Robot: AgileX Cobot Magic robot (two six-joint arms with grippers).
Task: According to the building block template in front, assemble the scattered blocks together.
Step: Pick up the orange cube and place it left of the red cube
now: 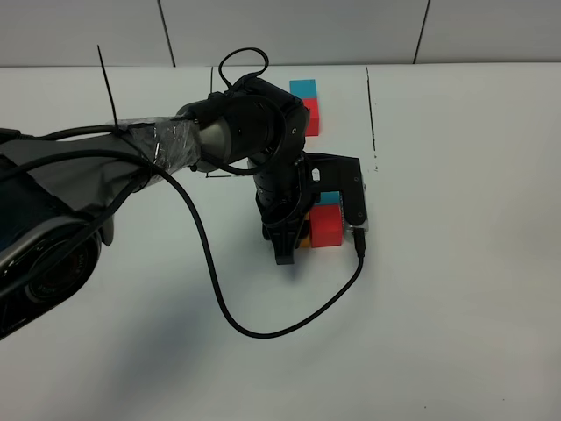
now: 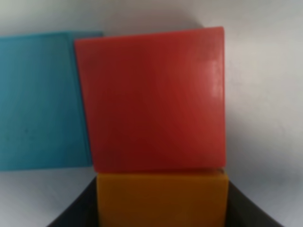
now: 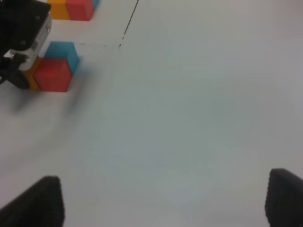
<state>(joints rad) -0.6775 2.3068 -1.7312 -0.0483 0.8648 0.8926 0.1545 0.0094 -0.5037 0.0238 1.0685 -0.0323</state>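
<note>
The scattered blocks lie together at the table's middle: a red cube (image 1: 326,228), a blue cube (image 1: 330,198) touching its far side and an orange cube (image 1: 304,242) touching its left side. My left gripper (image 1: 296,239) stands over the orange cube. In the left wrist view its two dark fingers (image 2: 78,213) flank the orange cube (image 2: 161,201), which sits against the red cube (image 2: 151,99), with the blue cube (image 2: 42,99) beside the red one. The template's blue (image 1: 303,88) and red (image 1: 310,117) cubes show at the back; its orange cube is hidden by the arm. My right gripper (image 3: 163,203) is open and empty over bare table.
The template's thin black frame line (image 1: 369,114) runs down the table right of the framed cubes. The left arm's black cable (image 1: 219,298) loops over the table in front of the blocks. The right wrist view shows the unframed cubes (image 3: 53,74) far off.
</note>
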